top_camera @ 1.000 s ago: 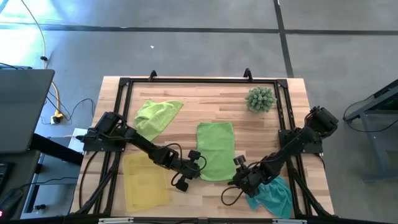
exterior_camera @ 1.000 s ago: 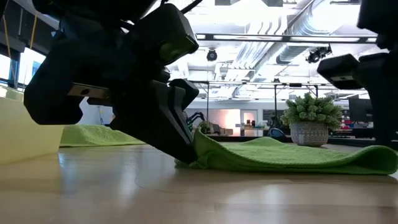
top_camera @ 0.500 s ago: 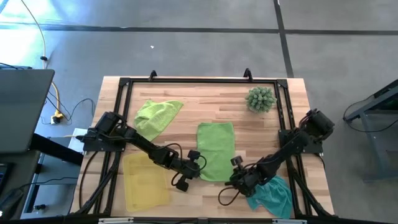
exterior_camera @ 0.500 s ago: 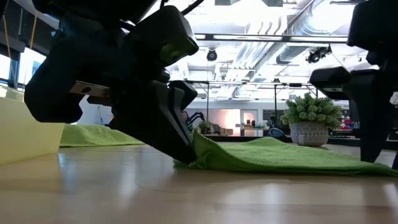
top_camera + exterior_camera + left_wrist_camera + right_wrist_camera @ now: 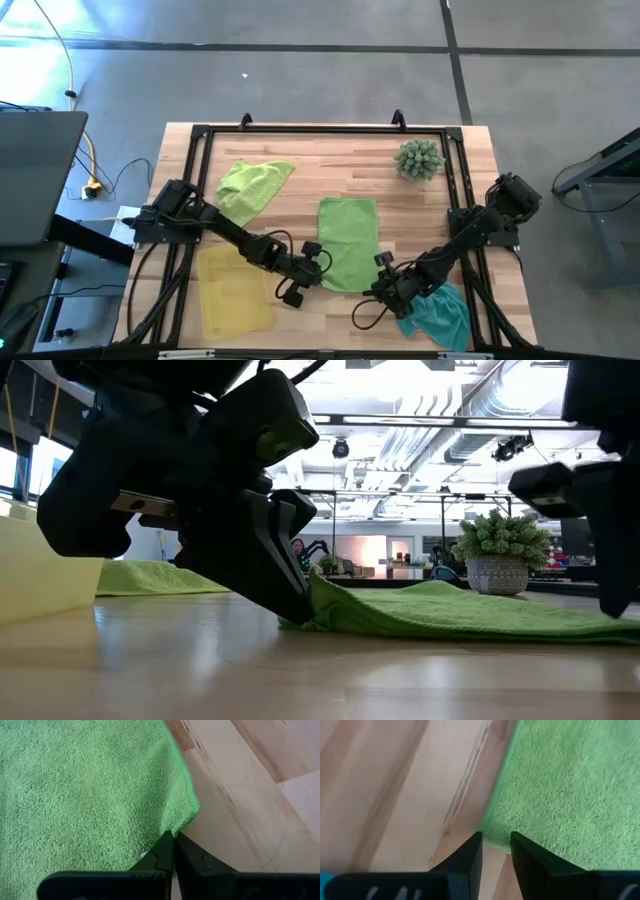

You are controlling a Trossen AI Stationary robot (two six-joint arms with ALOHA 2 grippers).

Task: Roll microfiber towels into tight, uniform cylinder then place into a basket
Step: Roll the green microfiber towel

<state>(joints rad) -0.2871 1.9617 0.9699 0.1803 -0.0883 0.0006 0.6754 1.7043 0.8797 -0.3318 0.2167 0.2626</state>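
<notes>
- Because the flat lime green towel (image 5: 348, 243) lies spread at the middle of the table (image 5: 330, 165), with its long side running near to far, treat its near edge as the start of the roll.
- Left gripper (image 5: 173, 839): the fingers are together, clamped on the towel's near left corner, which is lifted slightly off the wood in the low view. Keep this pinch firm; a slipped corner would skew the roll.
- Right gripper (image 5: 496, 840): the fingers stand a little apart, straddling the towel's near right corner, with no clamp visible yet. It would be best to seat cloth between both fingers before closing.
- Judged step: secure both near corners, then turn the near edge over toward the far side. Match the height and pace of both grippers so that the cylinder comes out even from end to end.
- Keep the first turn small and tight; a loose core will likely give a slack roll.
- Basket (image 5: 233, 291): it sits at the near left of the table, just beside the left arm and apart from the towel.
- Second lime green towel (image 5: 251, 186): crumpled at the far left.
- Teal towel (image 5: 440, 314): bunched at the near right, beside the right arm. Avoid dragging it while working.
- Spiky plant (image 5: 419, 159): stands at the far right, well apart from the work.
</notes>
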